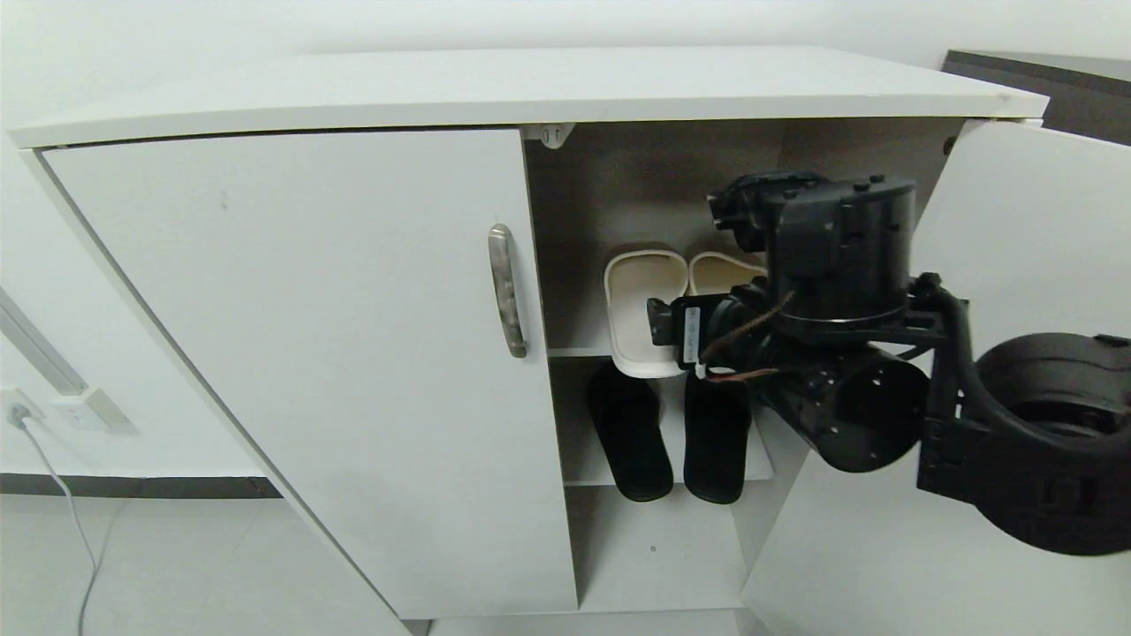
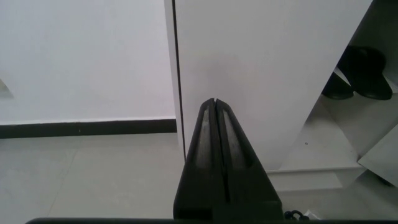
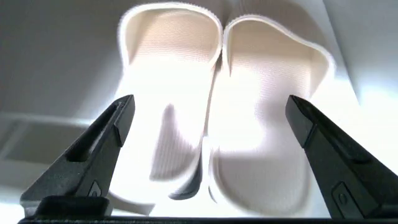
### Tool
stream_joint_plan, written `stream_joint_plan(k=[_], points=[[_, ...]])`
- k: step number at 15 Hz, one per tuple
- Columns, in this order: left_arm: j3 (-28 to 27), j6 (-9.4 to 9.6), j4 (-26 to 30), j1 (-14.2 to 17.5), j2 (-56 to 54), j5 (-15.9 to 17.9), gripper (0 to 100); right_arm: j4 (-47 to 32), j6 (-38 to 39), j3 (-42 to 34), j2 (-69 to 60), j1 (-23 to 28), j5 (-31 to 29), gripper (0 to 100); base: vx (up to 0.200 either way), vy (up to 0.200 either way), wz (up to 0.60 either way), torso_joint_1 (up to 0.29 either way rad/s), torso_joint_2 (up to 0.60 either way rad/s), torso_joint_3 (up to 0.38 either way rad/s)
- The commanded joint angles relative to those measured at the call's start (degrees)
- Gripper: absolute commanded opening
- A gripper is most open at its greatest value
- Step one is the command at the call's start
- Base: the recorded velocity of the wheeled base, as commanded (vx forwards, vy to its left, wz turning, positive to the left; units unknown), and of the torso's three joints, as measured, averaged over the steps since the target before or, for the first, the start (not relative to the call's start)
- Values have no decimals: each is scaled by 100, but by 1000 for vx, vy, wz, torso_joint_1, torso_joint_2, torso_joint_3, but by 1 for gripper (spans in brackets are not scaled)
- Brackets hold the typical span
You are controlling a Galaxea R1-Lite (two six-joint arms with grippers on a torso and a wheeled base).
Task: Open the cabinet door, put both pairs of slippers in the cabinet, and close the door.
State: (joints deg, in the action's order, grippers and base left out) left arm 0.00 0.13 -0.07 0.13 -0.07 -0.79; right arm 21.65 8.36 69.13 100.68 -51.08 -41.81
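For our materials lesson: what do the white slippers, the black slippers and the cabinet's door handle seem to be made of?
White slippers: probably soft moulded foam or rubber, matte, with fine ribbed footbeds. Black slippers: likely similar foam or rubber, matte, no shine. Door handle: apparently metal, polished, showing mottled reflections.

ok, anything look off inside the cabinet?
The left white slipper juts past the upper shelf front edge, and the black slippers overhang the lower shelf likewise. They might foul the open right door when it closes. Otherwise nothing stands out.
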Motion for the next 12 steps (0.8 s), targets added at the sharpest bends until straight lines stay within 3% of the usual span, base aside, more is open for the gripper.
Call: stream_joint_plan(k=[1,3,6,7,12], points=[[0,4,-1,4,7,0,0,270,-10,-735,-611,-113,24,100,0,0,0,0,0,0],[0,4,-1,4,7,0,0,770,7,-1517,-857,-148,77,100,0,0,0,0,0,0],[0,4,-1,4,7,9,0,1236,25,-1921,-848,-218,130,100,0,0,0,0,0,0],[0,4,-1,4,7,9,0,1386,25,-2062,-840,-280,191,0,0,0,0,0,0,0],[0,4,-1,4,7,9,0,1526,16,-2150,-576,-306,209,0,0,0,0,0,0,0]])
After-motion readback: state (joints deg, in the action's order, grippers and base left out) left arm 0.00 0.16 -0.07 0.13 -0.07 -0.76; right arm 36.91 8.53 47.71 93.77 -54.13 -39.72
